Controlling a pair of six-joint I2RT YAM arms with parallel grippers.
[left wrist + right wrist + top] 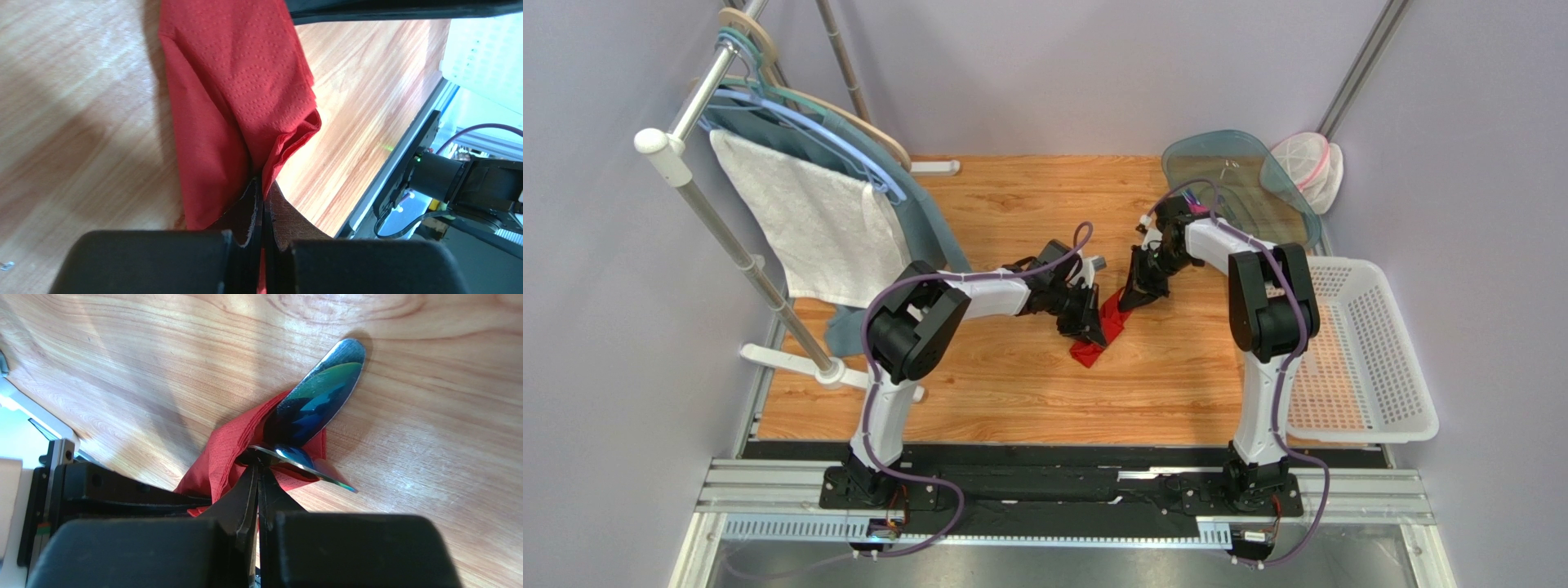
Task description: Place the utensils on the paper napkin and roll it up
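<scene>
Both arms reach forward and inward over the wooden table (1014, 368), elbows bent, so that their wrists meet near its middle. The left arm stretches low from left to right, its left gripper (1090, 328) tipped down onto the near end of the paper napkin (1092, 354). In the left wrist view, the left gripper (263, 190) has its jaws pressed together on a pinched fold of the red paper napkin (239, 79), which lies bunched lengthwise on the wood. The right arm rises, folds back and drops its right gripper (1133, 294) onto the far end. The right wrist view shows the right gripper (258, 462) closed on the napkin's (224, 456) edge, where the shiny handles of the utensils (319, 392) poke out of the wrap.
</scene>
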